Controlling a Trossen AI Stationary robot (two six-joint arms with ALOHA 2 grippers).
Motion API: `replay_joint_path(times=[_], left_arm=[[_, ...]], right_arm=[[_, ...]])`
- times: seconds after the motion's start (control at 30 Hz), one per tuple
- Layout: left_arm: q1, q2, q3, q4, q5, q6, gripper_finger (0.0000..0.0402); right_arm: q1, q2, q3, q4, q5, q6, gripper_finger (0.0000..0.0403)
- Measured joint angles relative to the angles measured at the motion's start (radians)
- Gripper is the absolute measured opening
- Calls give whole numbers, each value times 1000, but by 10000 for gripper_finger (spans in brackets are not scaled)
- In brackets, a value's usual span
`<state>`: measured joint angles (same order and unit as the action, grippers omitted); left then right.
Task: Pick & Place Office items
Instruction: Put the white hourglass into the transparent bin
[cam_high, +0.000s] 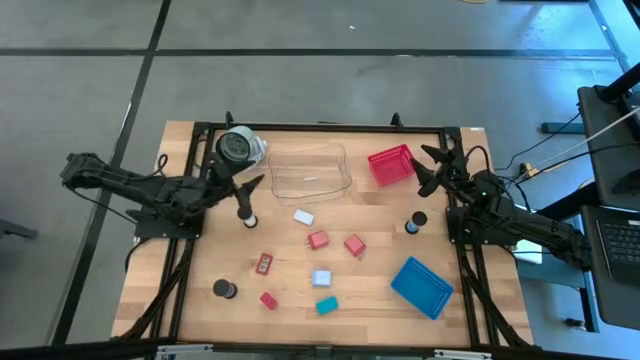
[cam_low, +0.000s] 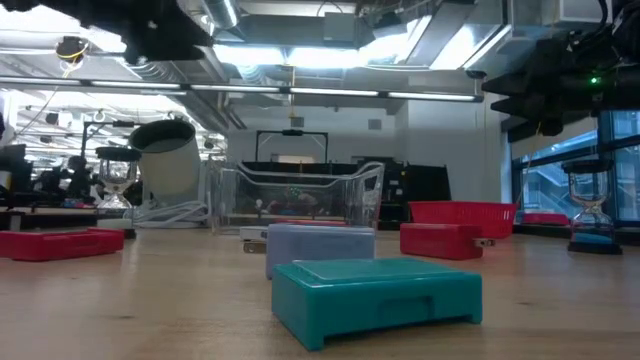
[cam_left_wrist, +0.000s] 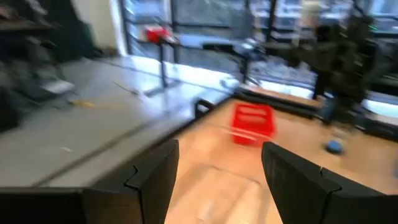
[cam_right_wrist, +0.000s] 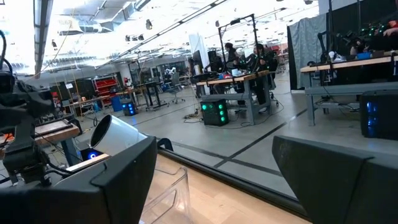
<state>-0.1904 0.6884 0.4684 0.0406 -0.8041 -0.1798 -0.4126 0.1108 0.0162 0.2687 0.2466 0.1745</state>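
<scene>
Two grippers are seen raised in the high view, left gripper by the clear bin, right gripper by the red basket; office items are scattered mid-table. Low view: a teal block is nearest. Wrist views: both jaws are parted, nothing held.

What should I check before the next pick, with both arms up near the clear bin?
1. Left gripper empty, fingers apart: ok.
2. Right gripper empty, fingers apart: ok.
3. Clear bin upright between the arms: ok.
4. Red mesh basket clear of the right gripper: ok.
5. White block lying free, nothing on it: ok.
6. Black-and-white cylinder upright just in front of the left gripper: ok, but mind it when descending.
</scene>
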Motion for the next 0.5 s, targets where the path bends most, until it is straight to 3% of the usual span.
replay_joint_path(times=[0.37, 0.5], left_arm=[[181, 323, 57, -1, 409, -125, 229], [188, 418, 106, -22, 472, -125, 229]], right_arm=[[0, 0, 0, 0, 0, 0, 324], [0, 0, 0, 0, 0, 0, 324]])
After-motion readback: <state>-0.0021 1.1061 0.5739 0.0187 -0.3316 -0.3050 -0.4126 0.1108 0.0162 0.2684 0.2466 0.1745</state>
